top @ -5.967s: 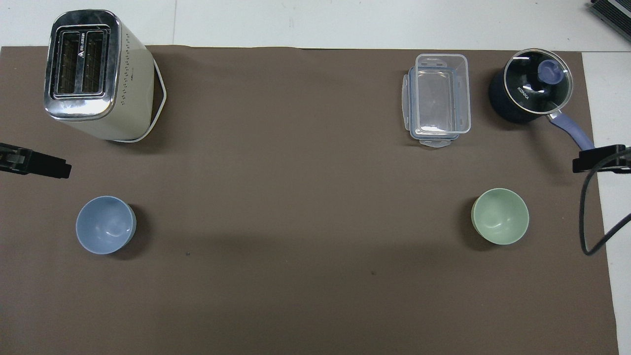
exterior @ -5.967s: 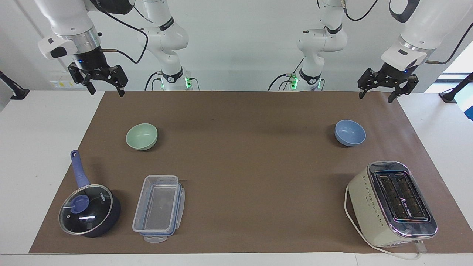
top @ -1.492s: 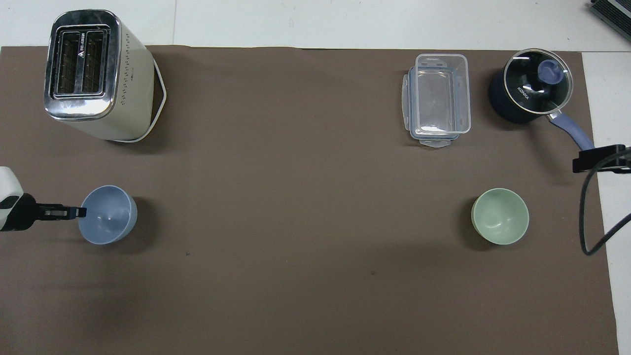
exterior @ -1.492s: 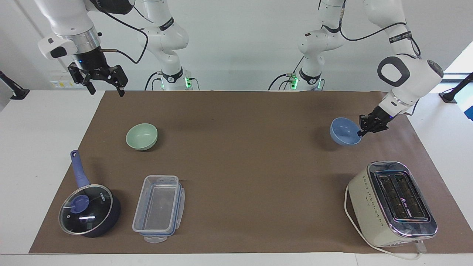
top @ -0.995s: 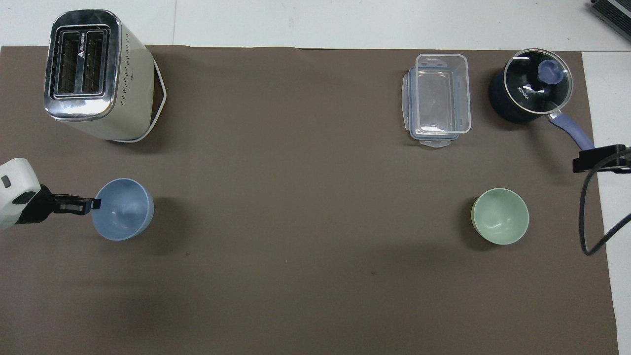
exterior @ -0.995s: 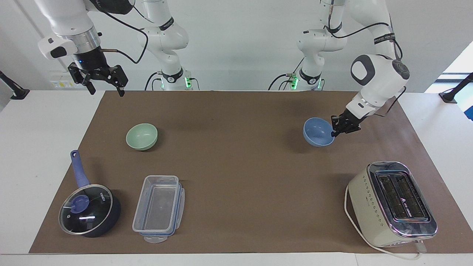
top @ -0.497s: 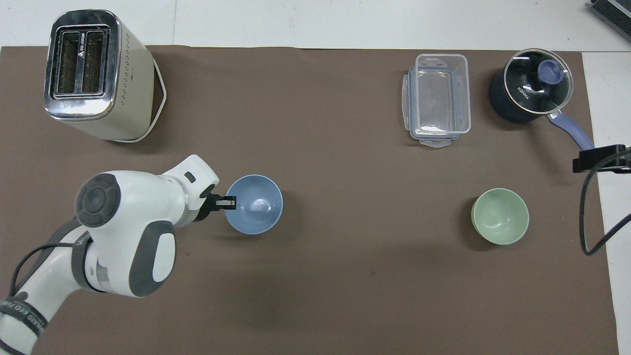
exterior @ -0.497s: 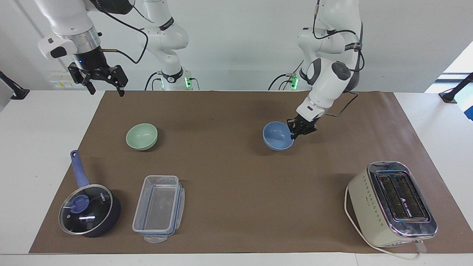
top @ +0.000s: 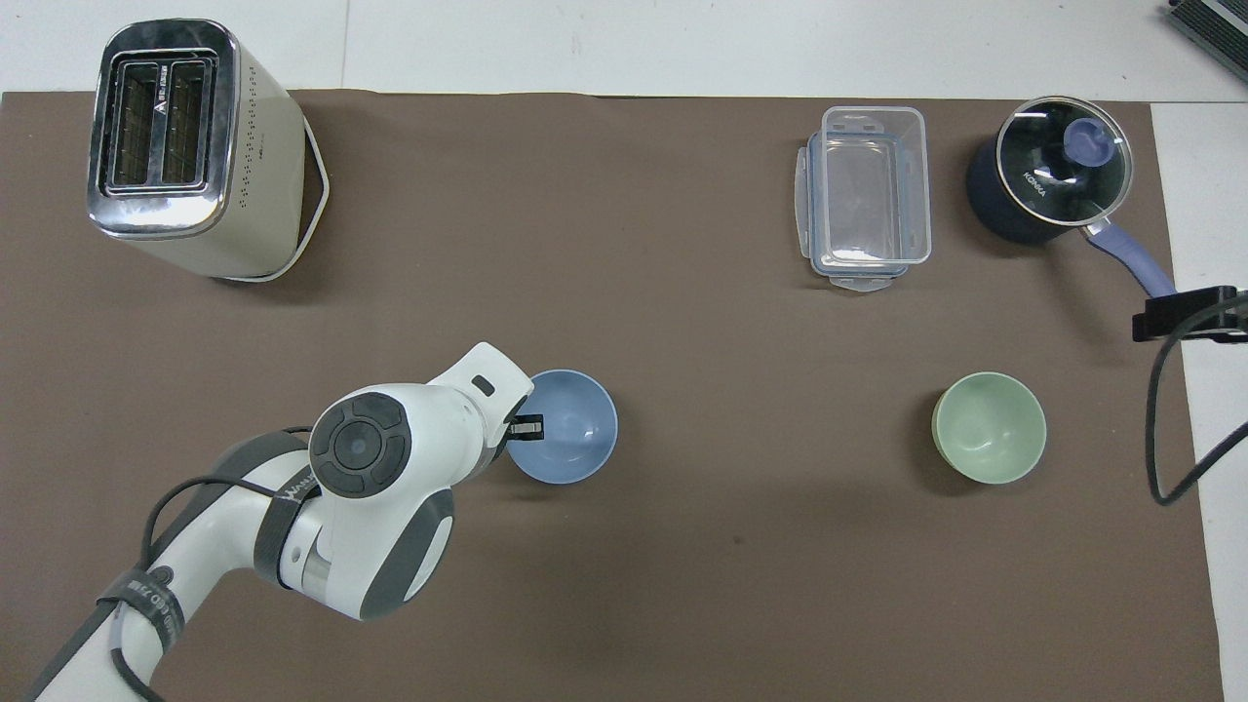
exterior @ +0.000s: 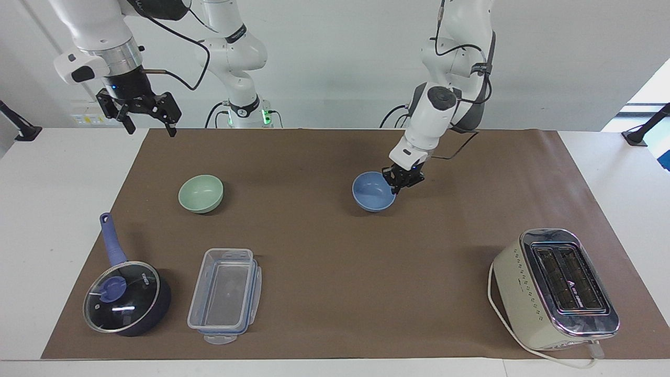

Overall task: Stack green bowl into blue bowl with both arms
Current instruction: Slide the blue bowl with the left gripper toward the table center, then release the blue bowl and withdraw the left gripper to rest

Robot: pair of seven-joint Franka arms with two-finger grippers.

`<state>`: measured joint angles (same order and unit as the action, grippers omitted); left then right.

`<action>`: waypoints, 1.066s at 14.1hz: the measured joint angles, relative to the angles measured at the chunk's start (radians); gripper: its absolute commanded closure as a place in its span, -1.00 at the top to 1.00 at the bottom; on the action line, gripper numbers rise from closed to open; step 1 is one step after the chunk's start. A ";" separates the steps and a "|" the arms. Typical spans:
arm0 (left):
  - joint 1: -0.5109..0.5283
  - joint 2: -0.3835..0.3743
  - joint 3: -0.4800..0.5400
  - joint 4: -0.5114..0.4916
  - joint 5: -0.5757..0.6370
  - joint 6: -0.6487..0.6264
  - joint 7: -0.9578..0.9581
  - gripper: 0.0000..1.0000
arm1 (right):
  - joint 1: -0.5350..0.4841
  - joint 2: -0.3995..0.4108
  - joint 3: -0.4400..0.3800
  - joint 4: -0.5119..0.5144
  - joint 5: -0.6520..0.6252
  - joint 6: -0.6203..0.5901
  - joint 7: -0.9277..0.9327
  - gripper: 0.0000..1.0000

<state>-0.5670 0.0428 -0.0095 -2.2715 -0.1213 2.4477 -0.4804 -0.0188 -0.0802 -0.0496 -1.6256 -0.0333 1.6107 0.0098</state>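
Observation:
The blue bowl (exterior: 369,193) (top: 575,434) is near the middle of the brown mat, slightly tilted. My left gripper (exterior: 396,190) (top: 531,426) is shut on the part of its rim that faces the left arm's end. Whether the bowl rests on the mat or hangs just above it, I cannot tell. The green bowl (exterior: 200,193) (top: 989,427) sits upright on the mat toward the right arm's end, with nothing touching it. My right gripper (exterior: 149,129) (top: 1175,317) waits open and empty, high over the mat's edge at that end, about midway along it.
A cream toaster (exterior: 555,288) (top: 185,146) with its cord stands farther from the robots at the left arm's end. A clear plastic container (exterior: 225,293) (top: 866,195) and a dark lidded saucepan (exterior: 125,298) (top: 1048,180) lie farther out than the green bowl.
My left arm has carried the blue bowl from the left arm's end toward the middle of the mat, closer to the green bowl. The right arm and green bowl have not moved.

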 measured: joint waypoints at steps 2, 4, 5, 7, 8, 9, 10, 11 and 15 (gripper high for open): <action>-0.005 0.000 -0.001 0.000 0.000 0.001 -0.018 -0.98 | 0.000 0.000 0.000 0.000 0.000 0.000 0.000 1.00; -0.016 0.000 -0.002 0.000 0.001 0.001 -0.024 -0.82 | 0.000 0.000 0.000 0.000 0.000 0.000 0.000 1.00; -0.025 0.000 -0.002 0.000 0.001 0.001 -0.028 -0.64 | 0.000 0.000 0.000 0.000 0.000 0.000 0.000 1.00; -0.032 0.000 -0.002 0.000 0.001 0.001 -0.031 -0.24 | 0.000 0.000 0.000 0.000 0.000 0.000 0.000 1.00; -0.032 0.001 -0.001 0.000 0.001 0.001 -0.031 0.14 | 0.000 0.000 0.000 0.000 0.000 0.000 0.000 1.00; -0.032 0.001 0.001 0.000 0.001 0.001 -0.031 0.74 | 0.000 0.000 0.000 0.000 0.000 0.000 0.000 1.00; -0.032 0.001 0.003 0.000 0.002 0.001 -0.030 1.00 | 0.000 0.000 0.000 0.000 0.000 0.000 0.000 1.00; -0.031 0.001 0.006 0.001 0.003 0.001 -0.026 1.00 | 0.000 0.000 0.000 0.000 0.000 0.000 0.000 1.00; -0.011 -0.010 0.024 0.050 0.006 -0.084 0.055 1.00 | 0.000 0.000 0.000 0.000 0.000 0.000 0.000 1.00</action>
<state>-0.5779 0.0333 0.0148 -2.2215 -0.1156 2.3636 -0.4252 -0.0188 -0.0802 -0.0497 -1.6256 -0.0333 1.6107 0.0098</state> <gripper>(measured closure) 0.066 0.000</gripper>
